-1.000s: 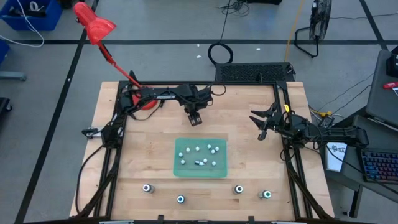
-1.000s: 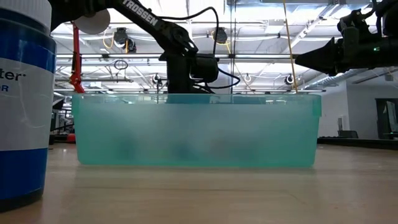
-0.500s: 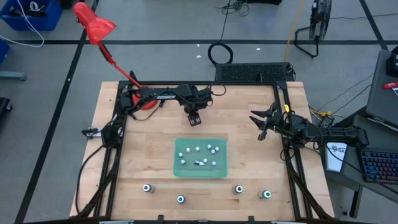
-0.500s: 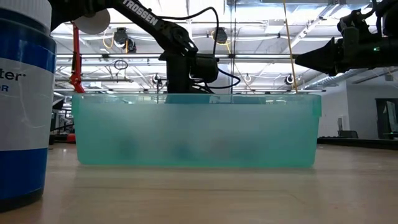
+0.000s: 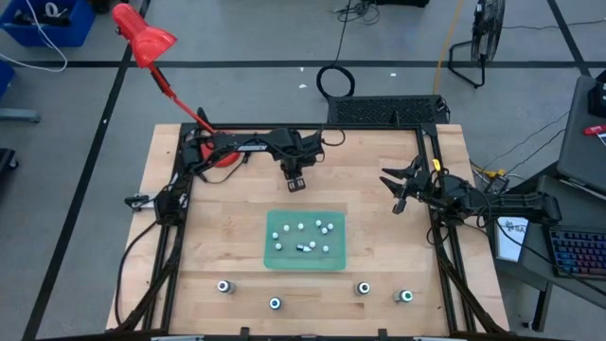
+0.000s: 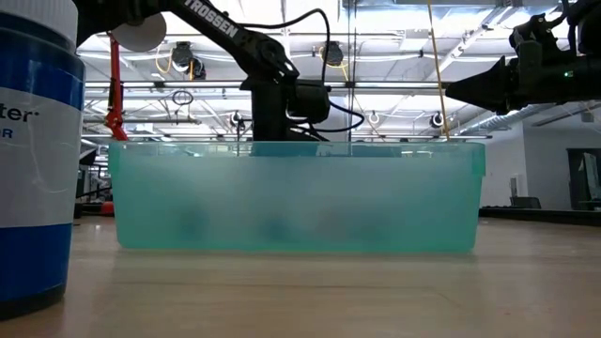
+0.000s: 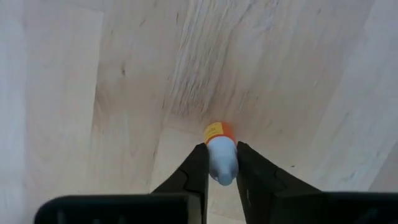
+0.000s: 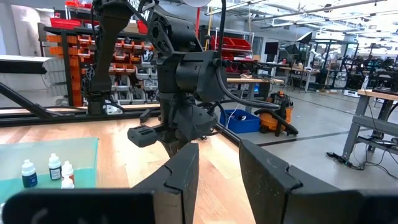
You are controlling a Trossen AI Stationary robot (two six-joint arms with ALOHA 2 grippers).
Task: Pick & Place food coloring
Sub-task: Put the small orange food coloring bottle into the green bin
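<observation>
A: Where does it stand with the food coloring?

B: The left gripper (image 7: 216, 167) is down at the table (image 5: 227, 232), between the tray (image 5: 305, 260) and the table's far edge; its fingers (image 7: 194, 171) are pinched on a small bottle (image 7: 220, 157), pale with an orange-red end; I judge the bottle is gripped but not yet lifted, since bare wood shows right behind it.

A: And the tray?

B: About ten small bottles (image 5: 303, 237) already lie or stand in it, near the middle of the table; the right wrist view shows three of them upright, one with a blue body; so most of the small ones look placed.

A: What seems left?

B: Carrying this bottle over and dropping it in; beyond that, four dark round jars (image 5: 275, 304) with teal tops sit in a loose row near the front edge, well apart from the tray; whether they belong in it too I cannot tell.

A: The right arm?

B: Waiting at the right side of the table; the right gripper (image 5: 399, 195) hangs clear of the wood, fingers (image 8: 180, 176) partly apart, holding nothing.
</observation>
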